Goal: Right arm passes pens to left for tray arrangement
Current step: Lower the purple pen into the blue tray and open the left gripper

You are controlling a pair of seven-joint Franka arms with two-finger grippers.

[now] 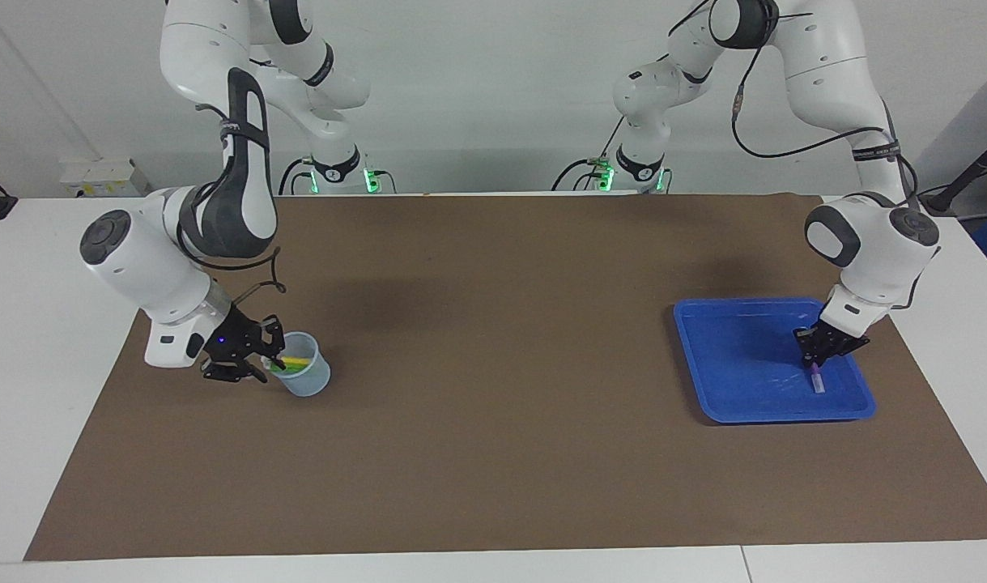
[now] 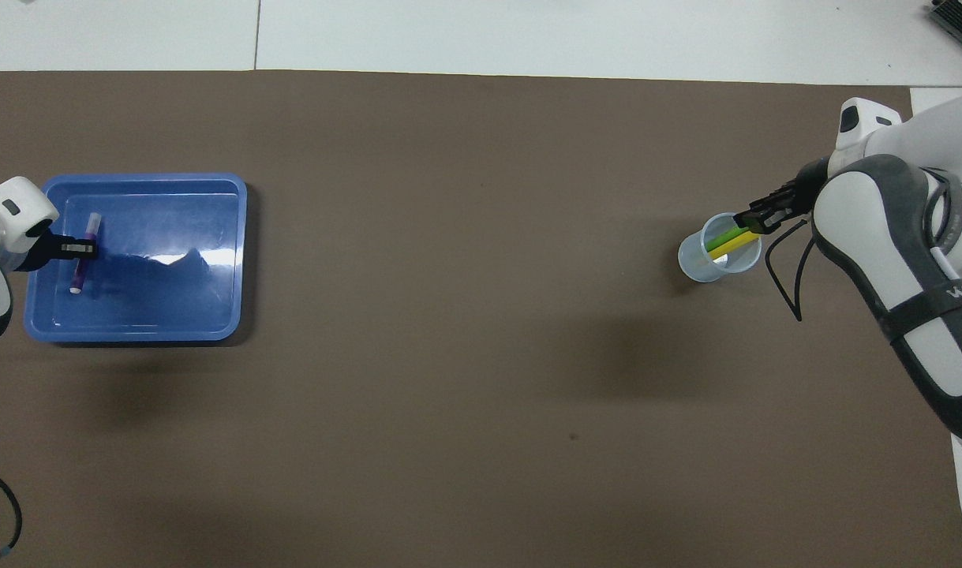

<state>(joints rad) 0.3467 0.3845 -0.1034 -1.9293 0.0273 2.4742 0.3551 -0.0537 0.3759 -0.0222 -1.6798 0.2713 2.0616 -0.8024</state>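
Over tray (image 1: 695, 356), left pincer (image 1: 814, 362) pinching purple pen (image 1: 817, 377); right pincer (image 1: 260, 366) at cup (image 1: 308, 380), grip unclear.

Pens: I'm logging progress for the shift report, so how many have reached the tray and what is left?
One of three is across: the purple pen is in the blue tray, with the left gripper at its middle. In hand: the right gripper is at the rim of the cup, at the green pen. Left: the green pen and the yellow pen, both in the cup.
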